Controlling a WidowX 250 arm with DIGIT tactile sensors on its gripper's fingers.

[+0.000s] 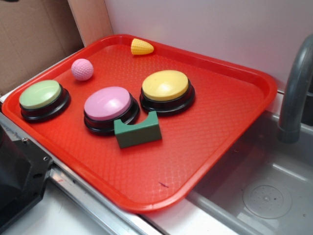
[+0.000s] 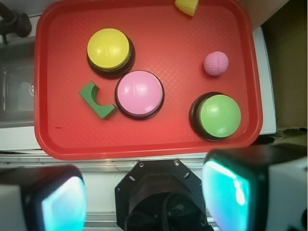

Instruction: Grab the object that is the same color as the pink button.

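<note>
Setting: red tray (image 1: 230, 122) w/ textured floor, sitting partly over a steel sink (image 1: 264, 196); grey faucet (image 1: 296, 88) at the sink's side, pale wall behind, cardboard at far corner.
Landmark: pink button (image 1: 107, 103) (image 2: 139, 92), smooth dome on black base, roughly mid-tray.
Pink ball (image 1: 82, 69) (image 2: 216, 63): small, dimpled, same colour as the pink button; lies on tray floor well apart from the button, toward the tray's back corner, nothing touching it. In wrist view it's up and right of the button.
Green button (image 1: 41, 94) (image 2: 219, 115): beside pink button, near tray edge; ball sits between it and the corn toy.
Green block (image 1: 138, 130) (image 2: 97, 99): notched piece, touching or just abt touching the pink button's base, on the sink-ward front side.
Yellow button (image 1: 165, 85) (image 2: 109, 48): next to pink button, other side from green one; bases close, apart.
Corn toy (image 1: 141, 47) (image 2: 187, 6): yellow, by the tray's back rim, farthest from pink button.
Gripper (image 2: 144, 195): seen in wrist view only, fingers (image 2: 231, 192) spread wide, nothing betw. them; sits off the tray, past its near edge, well apart from ball.
</note>
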